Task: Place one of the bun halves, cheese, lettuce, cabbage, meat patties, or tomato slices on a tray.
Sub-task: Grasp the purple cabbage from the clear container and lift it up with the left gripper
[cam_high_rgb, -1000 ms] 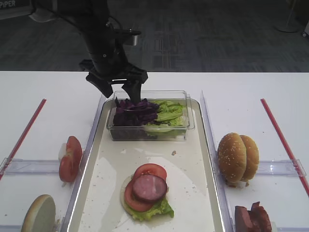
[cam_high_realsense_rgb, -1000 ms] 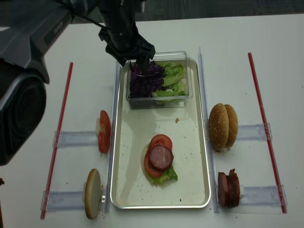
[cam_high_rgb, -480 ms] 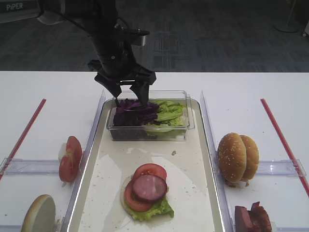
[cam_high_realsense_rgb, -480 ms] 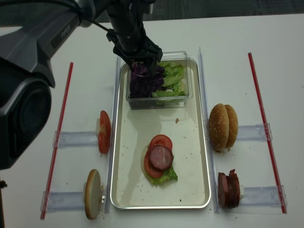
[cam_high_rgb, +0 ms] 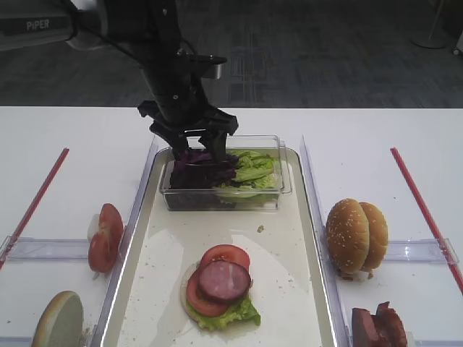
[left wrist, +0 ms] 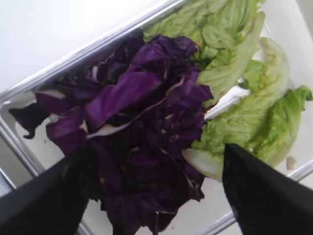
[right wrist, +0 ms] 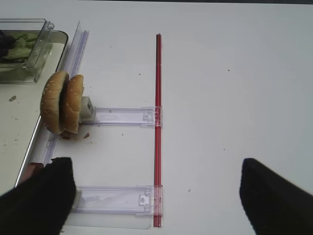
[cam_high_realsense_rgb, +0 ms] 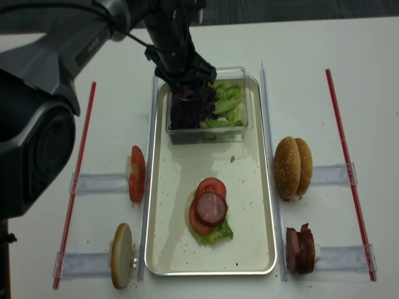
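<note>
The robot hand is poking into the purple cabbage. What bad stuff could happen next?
1. The left hand sits open around the cabbage, with lettuce touching the pile, so it might pinch green leaves too.
2. The cabbage is loose shreds, so bits could drop on the tray on the way to the stack.
3. The fingers are low inside the clear box, so lifting might drag it along.
</note>
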You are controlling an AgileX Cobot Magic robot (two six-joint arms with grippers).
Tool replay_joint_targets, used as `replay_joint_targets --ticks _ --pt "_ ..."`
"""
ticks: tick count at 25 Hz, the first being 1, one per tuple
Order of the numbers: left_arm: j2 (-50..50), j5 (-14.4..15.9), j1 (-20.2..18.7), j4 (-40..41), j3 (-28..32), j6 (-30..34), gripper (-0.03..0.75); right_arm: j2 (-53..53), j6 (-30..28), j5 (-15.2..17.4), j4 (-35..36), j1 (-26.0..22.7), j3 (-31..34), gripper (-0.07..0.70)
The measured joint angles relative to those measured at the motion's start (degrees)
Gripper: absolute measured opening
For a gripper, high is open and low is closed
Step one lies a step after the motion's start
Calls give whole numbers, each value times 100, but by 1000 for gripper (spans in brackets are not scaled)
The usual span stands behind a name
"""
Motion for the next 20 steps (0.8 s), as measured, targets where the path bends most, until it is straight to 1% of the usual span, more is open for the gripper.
replay_joint_targets --ticks 4,11,16,20 --pt "103 -113 0 0 0 0 503 0 0 0 0 0 0 692" --pt "316 -190 0 -89 -2 0 503 0 0 0 0 0 0 692" --pt "434 -359 0 -125 -2 0 503 0 0 0 0 0 0 692" --pt "477 -434 0 -138 -2 0 503 0 0 0 0 0 0 692"
